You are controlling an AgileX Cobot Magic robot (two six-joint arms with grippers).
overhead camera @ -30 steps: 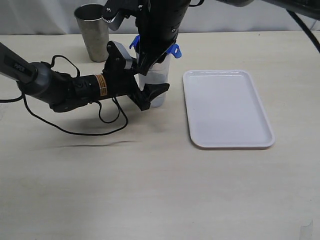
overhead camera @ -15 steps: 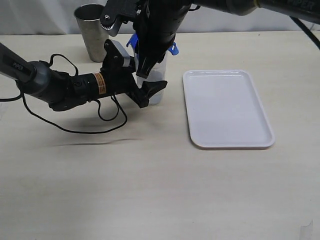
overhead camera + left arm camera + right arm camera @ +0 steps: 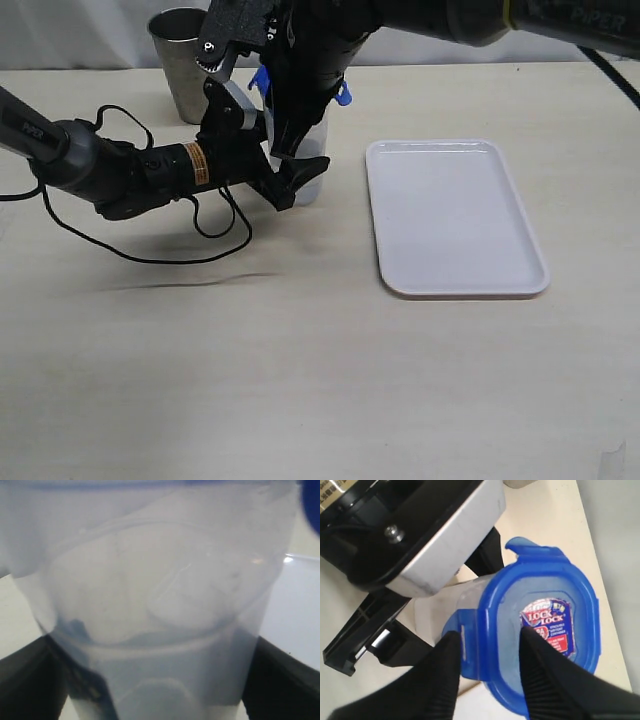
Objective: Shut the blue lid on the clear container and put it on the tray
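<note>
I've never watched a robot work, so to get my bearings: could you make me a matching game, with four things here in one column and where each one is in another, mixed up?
Things
1. blue lid
2. clear container
3. tray
4. steel cup

Places
A. standing at the back of the table, left of the container
B. between the fingers of the left gripper
C. sitting on the container's mouth
D. flat on the table to the right, nothing on it

Pairs: 1-C, 2-B, 3-D, 4-A
</note>
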